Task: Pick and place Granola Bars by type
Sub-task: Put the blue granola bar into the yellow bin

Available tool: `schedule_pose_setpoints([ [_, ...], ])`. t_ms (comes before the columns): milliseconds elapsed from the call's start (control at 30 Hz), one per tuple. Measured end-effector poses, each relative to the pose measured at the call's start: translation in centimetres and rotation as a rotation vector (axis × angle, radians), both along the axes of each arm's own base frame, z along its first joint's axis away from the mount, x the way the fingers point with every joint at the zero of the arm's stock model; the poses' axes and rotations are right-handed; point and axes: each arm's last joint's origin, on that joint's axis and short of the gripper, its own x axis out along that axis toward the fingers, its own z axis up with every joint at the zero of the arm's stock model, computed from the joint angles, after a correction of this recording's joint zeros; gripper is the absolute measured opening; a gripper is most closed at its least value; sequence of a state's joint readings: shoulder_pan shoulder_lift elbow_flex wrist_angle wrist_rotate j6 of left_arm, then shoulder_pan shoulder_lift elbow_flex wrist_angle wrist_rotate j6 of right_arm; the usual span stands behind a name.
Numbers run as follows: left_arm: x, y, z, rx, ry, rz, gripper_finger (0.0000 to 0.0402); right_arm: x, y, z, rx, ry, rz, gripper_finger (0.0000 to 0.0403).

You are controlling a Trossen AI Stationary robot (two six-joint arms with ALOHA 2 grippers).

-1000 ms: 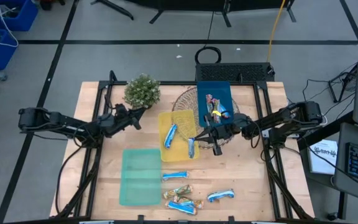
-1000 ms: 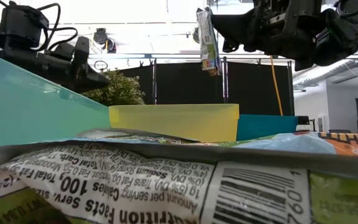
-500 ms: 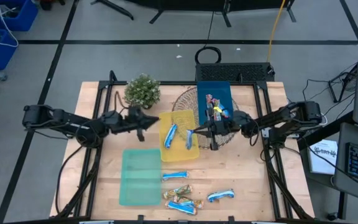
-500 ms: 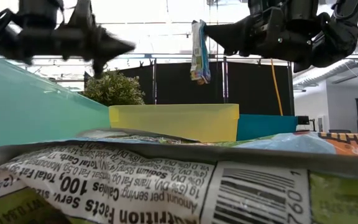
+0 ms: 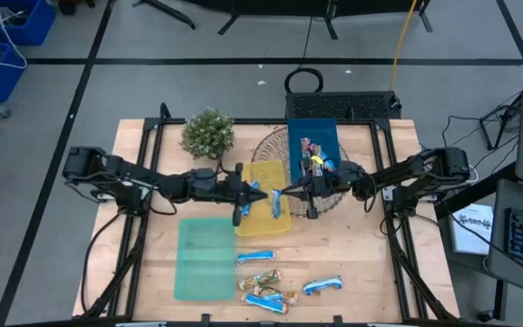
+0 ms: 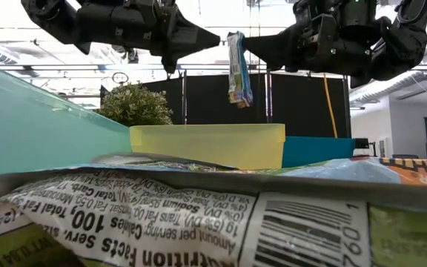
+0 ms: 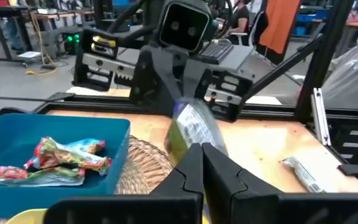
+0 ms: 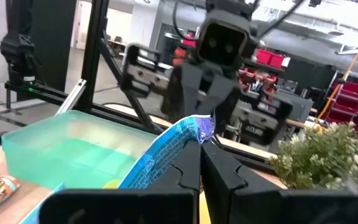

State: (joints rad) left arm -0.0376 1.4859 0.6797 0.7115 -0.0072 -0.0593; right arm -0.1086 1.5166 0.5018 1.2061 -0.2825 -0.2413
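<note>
A blue-and-white granola bar (image 6: 236, 68) hangs in my right gripper (image 6: 247, 41) above the yellow tray (image 5: 263, 218); the bar also shows in the high view (image 5: 277, 203). My left gripper (image 6: 215, 37), shut, points at the bar's upper end from the table's left. Another blue-and-white bar (image 5: 251, 192) lies in the yellow tray. Blue-and-red bars (image 5: 314, 156) lie in the blue tray (image 5: 325, 132). Several loose bars (image 5: 263, 277) lie on the table's near part. My right gripper pinches the bar's upper end (image 8: 201, 129) between its two fingers, coming level from the table's right. The bar hangs below the fingers, upright and lifted clear of the tray. My left gripper's tips stand right beside that same end; whether they touch it I cannot tell.
A green tray (image 5: 205, 257) lies on the table's near left. A potted plant (image 5: 208, 133) stands at the far left, and a wicker mat (image 5: 271, 150) lies under the blue tray. Black frame posts run along both table sides.
My left arm has swung from beside the plant toward the table's right, ending over the yellow tray with its tip at the held bar. My right gripper has carried the hanging bar a little toward the table's far edge.
</note>
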Motion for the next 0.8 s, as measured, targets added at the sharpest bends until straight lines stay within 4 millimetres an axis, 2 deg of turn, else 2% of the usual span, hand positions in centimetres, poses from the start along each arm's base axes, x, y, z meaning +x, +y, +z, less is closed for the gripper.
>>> schedule_pose_setpoints([
  [167, 0.0, 0.1, 0.3, -0.018, -0.023, 0.023, 0.0046, 0.0, -0.2, -0.1, 0.001, 0.014, -0.007, 0.0000],
  [533, 0.0, 0.2, 0.6, -0.103, -0.048, 0.036, 0.0179, 0.0, -0.2, -0.1, -0.002, 0.007, -0.006, 0.0000],
  [667, 0.0, 0.2, 0.4, -0.130, -0.046, 0.042, 0.0204, 0.0, -0.2, -0.1, -0.002, 0.006, -0.006, 0.0000],
  [800, 0.5, 0.2, -0.4, -0.156, -0.030, 0.053, 0.0213, 0.0, -0.2, -0.1, -0.002, 0.006, -0.006, 0.0000],
])
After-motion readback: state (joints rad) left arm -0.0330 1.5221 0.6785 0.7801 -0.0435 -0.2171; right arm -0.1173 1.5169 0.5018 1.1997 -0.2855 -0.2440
